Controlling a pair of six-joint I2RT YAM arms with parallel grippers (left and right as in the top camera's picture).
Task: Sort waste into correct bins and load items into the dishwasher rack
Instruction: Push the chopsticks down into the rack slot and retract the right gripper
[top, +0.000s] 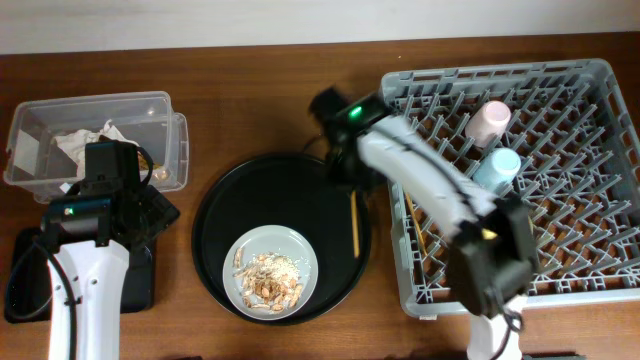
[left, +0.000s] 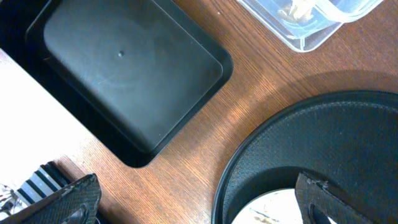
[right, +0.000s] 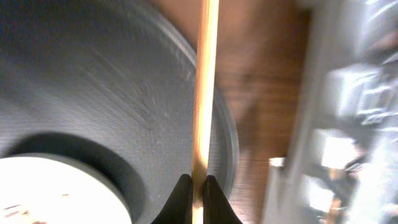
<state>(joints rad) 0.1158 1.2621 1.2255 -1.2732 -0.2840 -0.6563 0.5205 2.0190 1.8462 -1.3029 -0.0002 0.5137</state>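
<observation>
Chopstick pickup: right tool (right: 193, 188) clenched on a thin wooden chopstick (right: 206, 93) at the edge of the large round black tray (right: 93, 74).

Gripped near one end, the stick lies just beside the large square grey plastic dishwasher rack (top: 560, 255), probably so it can swing straight across to join the small pink cup (top: 488, 122) and small light blue cup (top: 497, 170) among the pegs. Left tool (left: 196, 186) hangs released near the shallow black rectangular tray (left: 124, 74), likely meant for the crumbly beige scraps (top: 268, 275) on the pale grey round plate (top: 290, 242). Crumpled white napkins (top: 85, 140) sit in the clear plastic box (top: 150, 110). Brown wood-grain desk (top: 250, 90); a pale wall strip (top: 200, 20) runs along its far edge.
</observation>
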